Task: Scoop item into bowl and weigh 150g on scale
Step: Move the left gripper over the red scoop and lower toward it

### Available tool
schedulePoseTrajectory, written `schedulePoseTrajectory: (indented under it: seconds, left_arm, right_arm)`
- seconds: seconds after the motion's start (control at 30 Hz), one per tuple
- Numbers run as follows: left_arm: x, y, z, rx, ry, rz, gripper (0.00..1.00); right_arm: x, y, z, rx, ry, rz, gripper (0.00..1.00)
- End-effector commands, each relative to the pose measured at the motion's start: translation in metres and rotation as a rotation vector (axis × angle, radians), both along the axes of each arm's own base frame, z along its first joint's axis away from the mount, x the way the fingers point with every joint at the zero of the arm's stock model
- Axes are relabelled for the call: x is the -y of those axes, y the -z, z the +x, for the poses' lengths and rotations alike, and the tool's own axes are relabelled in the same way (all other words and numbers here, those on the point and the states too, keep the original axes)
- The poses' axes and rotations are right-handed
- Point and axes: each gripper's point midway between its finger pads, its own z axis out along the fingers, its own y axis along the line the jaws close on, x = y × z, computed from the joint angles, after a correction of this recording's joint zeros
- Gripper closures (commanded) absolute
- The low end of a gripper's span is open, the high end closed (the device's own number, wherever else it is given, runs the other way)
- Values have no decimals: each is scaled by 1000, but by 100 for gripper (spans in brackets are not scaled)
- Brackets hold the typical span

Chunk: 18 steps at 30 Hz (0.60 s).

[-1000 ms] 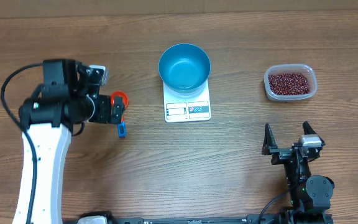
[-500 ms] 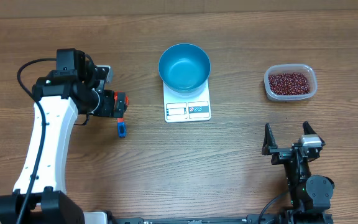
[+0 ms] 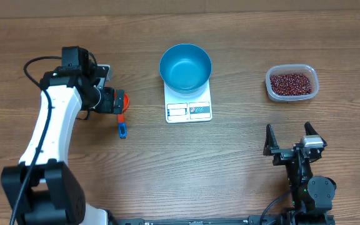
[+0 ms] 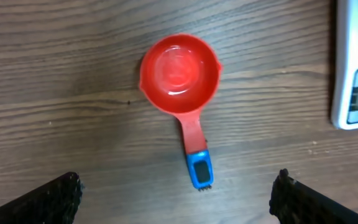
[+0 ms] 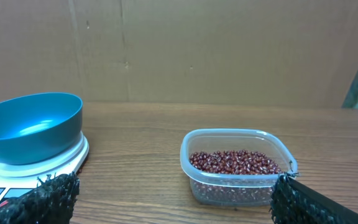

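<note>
The item, a heap of small red-brown beans [image 3: 290, 82] [image 5: 234, 162], fills a clear tub at the right. On the white scale [image 3: 189, 107] [image 5: 73, 157] [image 4: 355, 74] stands the blue bowl [image 3: 185, 67] [image 5: 31, 127], which holds nothing. A red scoop [image 4: 180, 71] with a blue handle end [image 3: 122, 129] lies on the table left of the scale. My left gripper [image 3: 114, 102] [image 4: 178, 186] hovers open above the scoop, its fingers wide on either side of the handle and not touching it. My right gripper [image 3: 289, 139] [image 5: 176, 186] is open and empty near the front right, facing the tub.
The clear plastic tub [image 3: 292, 94] [image 5: 197, 140] stands at the back right. A cardboard wall [image 5: 179, 50] runs behind the table. My left arm [image 3: 42, 144] stretches along the left side of the table.
My left arm has moved and its gripper has come down lower over the red scoop. The right arm, bowl and tub have not moved.
</note>
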Motion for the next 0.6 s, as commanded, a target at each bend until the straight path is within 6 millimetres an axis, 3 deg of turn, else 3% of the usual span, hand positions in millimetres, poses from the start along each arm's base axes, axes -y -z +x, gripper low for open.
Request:
schedulePoseTrajectory:
  seconds: [0.0, 0.57]
  left_arm:
    - [-5, 8, 11, -2, 13, 19, 0]
    - [-19, 52, 26, -48, -16, 26, 0]
  right_arm:
    - [0, 2, 0, 5, 4, 4, 0]
    - [0, 2, 0, 5, 4, 4, 0]
